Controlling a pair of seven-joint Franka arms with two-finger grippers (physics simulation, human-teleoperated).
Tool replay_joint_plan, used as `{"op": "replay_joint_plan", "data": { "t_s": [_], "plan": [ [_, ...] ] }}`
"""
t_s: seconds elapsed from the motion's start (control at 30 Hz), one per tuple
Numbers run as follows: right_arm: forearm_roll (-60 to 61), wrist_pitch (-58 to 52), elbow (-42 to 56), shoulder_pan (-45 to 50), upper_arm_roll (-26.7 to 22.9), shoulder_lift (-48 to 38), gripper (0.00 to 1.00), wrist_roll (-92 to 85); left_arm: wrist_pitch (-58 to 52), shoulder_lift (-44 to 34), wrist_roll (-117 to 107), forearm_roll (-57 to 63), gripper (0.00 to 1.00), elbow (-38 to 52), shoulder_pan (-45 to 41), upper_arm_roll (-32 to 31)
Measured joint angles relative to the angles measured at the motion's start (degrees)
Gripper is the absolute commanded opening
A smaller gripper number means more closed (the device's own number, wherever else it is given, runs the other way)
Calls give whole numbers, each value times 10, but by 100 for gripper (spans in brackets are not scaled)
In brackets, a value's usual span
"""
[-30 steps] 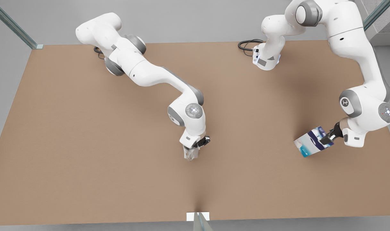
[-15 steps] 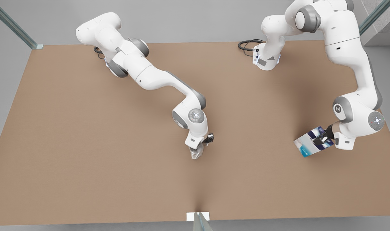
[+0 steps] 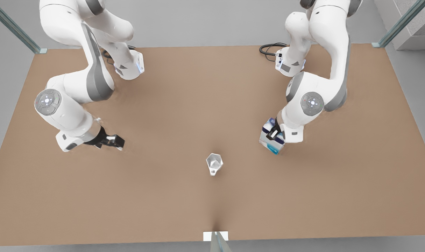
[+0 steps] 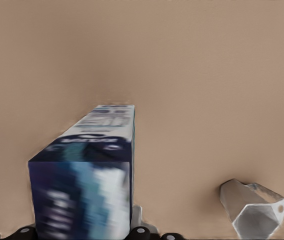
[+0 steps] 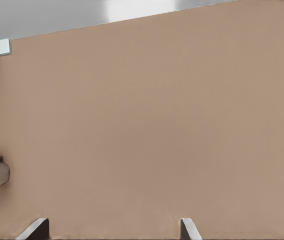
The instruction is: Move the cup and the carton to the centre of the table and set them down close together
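White arms, tan table [image 3: 184,105], blue-teal carton [image 3: 270,140], silver cup [image 3: 214,163].

Table: plain light brown, matte, w/ grey floor beyond its edges. Carton: dark blue, teal & white print; in the left wrist view [image 4: 84,192] navy face w/ teal-white streaks, white side w/ dark lettering. Cup: shiny silvery-grey facets, pale inside. Arms: glossy white shells, grey joints; left gripper [image 3: 274,133] & right gripper [image 3: 113,141] have black fingers. Black cable [image 3: 270,49] at far edge.

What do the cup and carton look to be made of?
The cup looks like shiny metal: silvery-grey, faceted, with bright highlights. The carton, held by the left gripper, looks like printed paperboard: flat matte panels in white, dark blue and teal.
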Motion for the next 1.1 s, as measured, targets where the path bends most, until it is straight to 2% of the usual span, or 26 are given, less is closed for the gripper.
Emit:
{"op": "replay_joint_plan", "data": {
  "t_s": [0.03, 0.1, 0.13, 0.2, 0.33, 0.37, 0.47, 0.57, 0.63, 1.0, 1.07, 1.1],
  "plan": [
    [0, -66, 2, -38, -5, -40, 100, -44, 4, 14, -36, -4, 66, 10, -34, -6],
    [5, -158, 48, -43, -83, -41, 100, -119, 6, 29, -51, -9, 66, 12, -94, -7],
    [5, -170, 55, -47, -96, -40, 100, -122, 5, 31, -52, -11, 67, 12, -118, -7],
    [4, -174, 67, 13, -127, -19, 100, -123, 5, 41, -63, -28, 67, 12, -145, -7],
    [16, -150, 62, 4, -120, -31, 100, -119, 74, 68, -61, -46, 67, 7, -158, -7],
    [18, -136, 49, -4, -105, -41, 100, -121, 81, 76, -57, -47, 68, 7, -158, -6],
    [19, -127, 40, 8, -99, -46, 100, -122, 96, 95, -54, -49, 69, 4, -158, -7],
    [30, -125, 38, 0, -100, -46, 100, -122, 103, 108, -53, -50, 78, 4, -158, -6],
    [30, -120, 38, 4, -100, -40, 100, -122, 109, 113, -53, -51, 99, 4, -158, -6],
    [31, -123, 37, 1, -100, -41, 100, -123, 92, 85, -63, -57, 100, 10, -157, -5],
    [31, -124, 37, 0, -100, -42, 100, -123, 16, 38, -43, -62, 100, 29, -149, 23],
    [31, -124, 37, 0, -100, -42, 100, -123, -49, 17, 31, -64, 100, 64, -93, 39]
  ]
}}
